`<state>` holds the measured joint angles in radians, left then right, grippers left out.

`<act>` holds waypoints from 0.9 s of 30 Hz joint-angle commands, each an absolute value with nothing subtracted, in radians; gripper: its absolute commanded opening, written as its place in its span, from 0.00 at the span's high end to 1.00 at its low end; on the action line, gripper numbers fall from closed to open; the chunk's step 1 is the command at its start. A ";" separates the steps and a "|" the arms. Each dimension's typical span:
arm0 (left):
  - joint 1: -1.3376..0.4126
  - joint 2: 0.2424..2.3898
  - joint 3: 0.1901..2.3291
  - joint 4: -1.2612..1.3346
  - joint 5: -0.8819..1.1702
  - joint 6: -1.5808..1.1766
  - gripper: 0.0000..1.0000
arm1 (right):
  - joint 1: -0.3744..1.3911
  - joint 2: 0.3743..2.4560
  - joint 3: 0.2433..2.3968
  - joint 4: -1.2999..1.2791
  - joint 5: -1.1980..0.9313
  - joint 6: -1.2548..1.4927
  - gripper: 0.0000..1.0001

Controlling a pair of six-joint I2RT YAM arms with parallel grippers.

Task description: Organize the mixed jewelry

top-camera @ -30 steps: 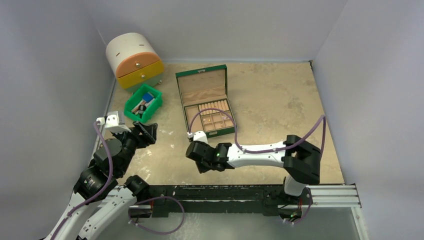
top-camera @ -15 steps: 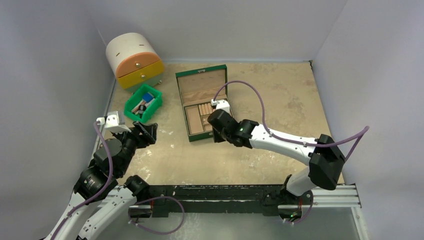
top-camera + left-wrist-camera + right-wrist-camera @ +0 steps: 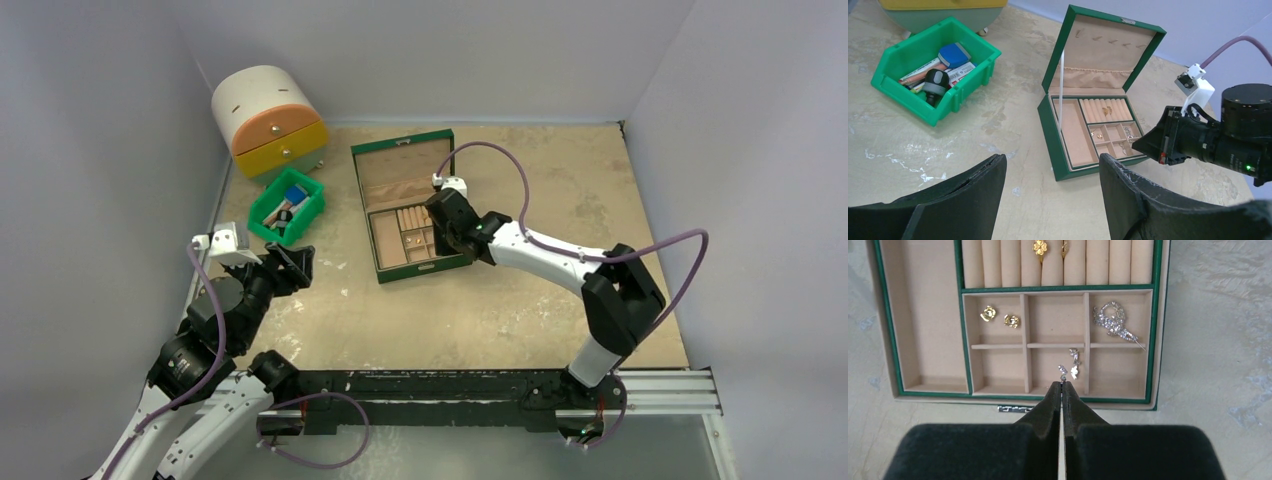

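The open green jewelry box (image 3: 405, 170) stands mid-table. Its beige tray (image 3: 923, 315) holds the mixed jewelry: two gold studs (image 3: 988, 313) in the upper left cell, gold rings (image 3: 1039, 247) on the ring rolls, a sparkly silver pin (image 3: 1113, 322) at the right, and small silver bits (image 3: 1074, 371) in the lower middle cell. My right gripper (image 3: 1062, 386) hovers over the box's near edge. It is shut, with a small silver charm (image 3: 1062, 372) pinched at its tips above that lower middle cell. My left gripper (image 3: 1052, 165) stays open and empty over bare table, left of the box.
A green plastic bin (image 3: 312, 205) of blue and wooden bits sits left of the box. Behind it stands a round white chest with orange and yellow drawers (image 3: 265, 120). A short metal clasp sits on the box's front. Grey walls close three sides.
My right arm has swung from the table's near middle out over the jewelry box, jaws shut throughout. The left arm has not moved.
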<state>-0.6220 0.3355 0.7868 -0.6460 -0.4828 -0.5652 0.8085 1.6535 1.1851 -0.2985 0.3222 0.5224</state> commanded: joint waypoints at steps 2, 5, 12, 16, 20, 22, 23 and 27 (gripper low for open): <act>-0.615 0.336 0.781 -0.604 -0.483 -0.574 0.32 | 0.775 1.682 1.221 -0.224 0.246 0.520 1.00; -0.614 0.337 0.782 -0.604 -0.483 -0.575 0.32 | 0.769 1.712 1.232 -0.222 0.227 0.522 1.00; -0.612 0.337 0.781 -0.604 -0.484 -0.575 0.32 | 0.768 1.723 1.225 -0.219 0.210 0.528 1.00; -0.611 0.337 0.781 -0.604 -0.482 -0.574 0.32 | 0.767 1.726 1.218 -0.218 0.212 0.533 1.00; -0.610 0.336 0.781 -0.604 -0.482 -0.574 0.32 | 0.766 1.730 1.221 -0.222 0.219 0.538 0.90; -0.610 0.336 0.781 -0.604 -0.482 -0.573 0.32 | 0.766 1.730 1.221 -0.222 0.226 0.540 0.86; -0.610 0.336 0.782 -0.604 -0.481 -0.573 0.32 | 0.766 1.730 1.221 -0.222 0.229 0.540 0.83; -0.609 0.337 0.782 -0.604 -0.481 -0.574 0.32 | 0.766 1.727 1.222 -0.225 0.237 0.545 0.76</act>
<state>-0.6151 0.3355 0.7868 -0.6460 -0.4828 -0.5652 0.7692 1.7355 1.1931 -0.2344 0.2176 0.5346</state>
